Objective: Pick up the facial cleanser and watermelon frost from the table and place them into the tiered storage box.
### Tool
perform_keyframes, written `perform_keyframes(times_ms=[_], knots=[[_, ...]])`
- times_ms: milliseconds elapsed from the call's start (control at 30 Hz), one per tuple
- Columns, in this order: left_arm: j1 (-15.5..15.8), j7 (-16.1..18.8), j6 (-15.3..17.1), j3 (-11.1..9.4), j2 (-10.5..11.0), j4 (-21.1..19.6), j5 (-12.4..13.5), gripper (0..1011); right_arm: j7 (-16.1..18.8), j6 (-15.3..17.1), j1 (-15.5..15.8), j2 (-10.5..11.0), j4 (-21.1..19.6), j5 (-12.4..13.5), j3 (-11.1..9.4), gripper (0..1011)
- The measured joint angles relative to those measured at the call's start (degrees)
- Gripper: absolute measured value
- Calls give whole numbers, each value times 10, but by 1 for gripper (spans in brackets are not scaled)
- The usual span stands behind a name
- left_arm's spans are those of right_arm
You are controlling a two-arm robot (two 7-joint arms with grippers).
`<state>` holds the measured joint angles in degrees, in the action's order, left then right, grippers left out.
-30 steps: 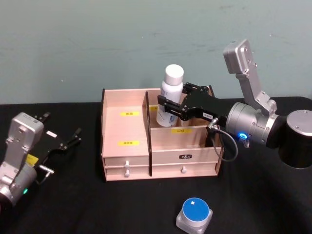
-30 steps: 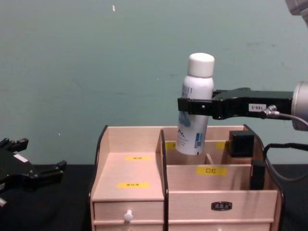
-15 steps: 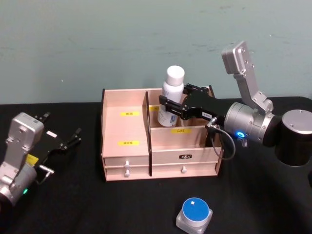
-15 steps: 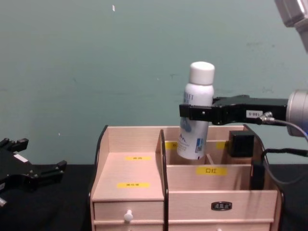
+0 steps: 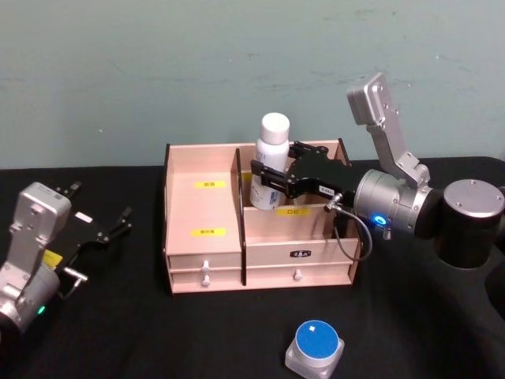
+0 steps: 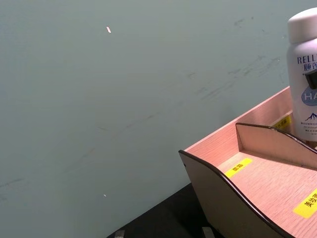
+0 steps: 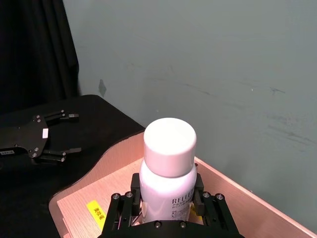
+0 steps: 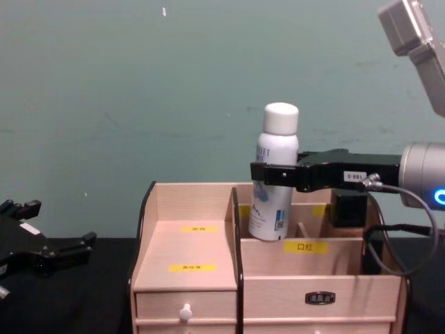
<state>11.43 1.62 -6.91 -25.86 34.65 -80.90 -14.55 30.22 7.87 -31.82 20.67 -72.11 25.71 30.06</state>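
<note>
Neither part of the task is finished. The facial cleanser point(image 5: 274, 136) is clamped at mid-body by the right tool point(image 5: 268, 180), whose fingers point(image 8: 264, 172) are closed snugly against both sides of the bottle. The white cap stands above the fingers and the lower body hangs below them. That lower end is already sunk inside the tiered storage box point(image 5: 201, 237), in a rear compartment just beside the tall central divider point(image 5: 239, 207). The bottle is tilted slightly, with its cap leaning toward the tool's wrist. It cannot be told whether its base is touching the compartment floor. The placing of the first item is therefore judged to be under way, with the release not yet made.

The watermelon frost point(image 5: 315, 345) is untouched. It is seen standing on the bench point(image 5: 118, 332), well apart from the right tool, below it and nearer to the robot than the box front. Its pickup and placing are left to be done.

The left tool point(image 5: 99, 207) is held low over the bench, well apart from the box on the side away from the right tool. Its fingers are spread and nothing is gripped.
</note>
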Motion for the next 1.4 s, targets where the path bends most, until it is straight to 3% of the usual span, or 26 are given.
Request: perform_keyframes(times_ms=[1000,1400], knots=[[0,0,0,0,0,0,0,1009,2,1,-9,-2,-1,-3,-10,592],[0,0,0,0,0,0,0,1010,4,-4,-20,-12,26,-6,-6,592]])
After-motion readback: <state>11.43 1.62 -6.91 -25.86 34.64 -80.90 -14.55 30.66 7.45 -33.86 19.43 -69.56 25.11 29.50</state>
